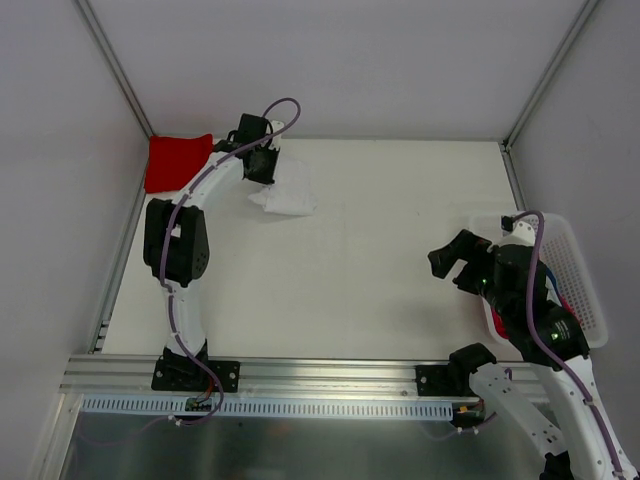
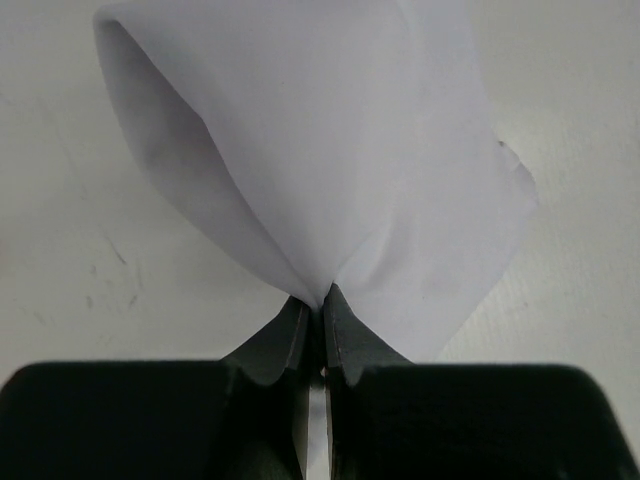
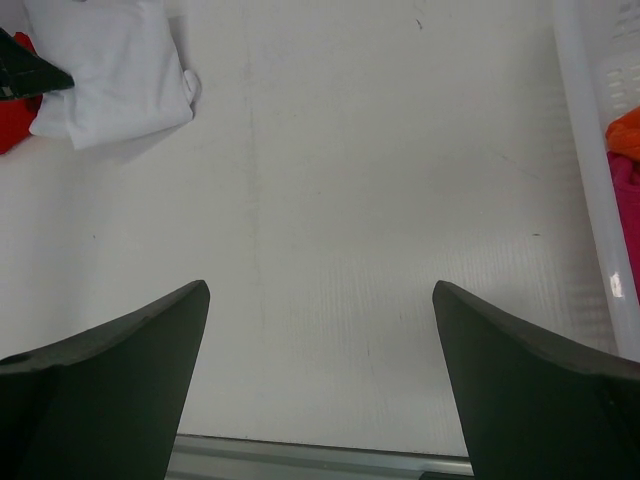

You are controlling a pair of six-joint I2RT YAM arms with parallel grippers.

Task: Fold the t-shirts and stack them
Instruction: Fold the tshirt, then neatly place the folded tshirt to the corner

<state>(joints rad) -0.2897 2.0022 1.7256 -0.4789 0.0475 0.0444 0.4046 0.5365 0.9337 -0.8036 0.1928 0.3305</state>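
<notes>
The white mesh basket (image 1: 585,270) sits at the right edge of the table, just beside the right arm, which hides most of its inside from above. From the right wrist, over the basket's rim (image 3: 588,150), a fold of orange-red cloth (image 3: 625,128) shows, with a pinker red cloth (image 3: 630,210) lying next to it on the near side. What else is in there cannot be told.

The white t-shirt (image 1: 285,195) is at the far left of the table (image 1: 380,260), folded into a squarish packet. The left gripper (image 1: 262,160) has its jaws pressed together on a pinch of it. From the left wrist the cloth (image 2: 330,150) fans out from the closed tips (image 2: 320,308). The red t-shirt (image 1: 178,162) lies flat in the far left corner, just to the left of that gripper and apart from the white one.

The right gripper (image 1: 458,268) hangs over the table left of the basket. Its jaws are spread wide (image 3: 320,380) with nothing between them.

The tabletop is plain white with a few faint scuffs. A metal rail (image 1: 330,375) runs along its near edge, where both arm bases are bolted. Pale wall panels in metal framing close in the left, far and right sides.
</notes>
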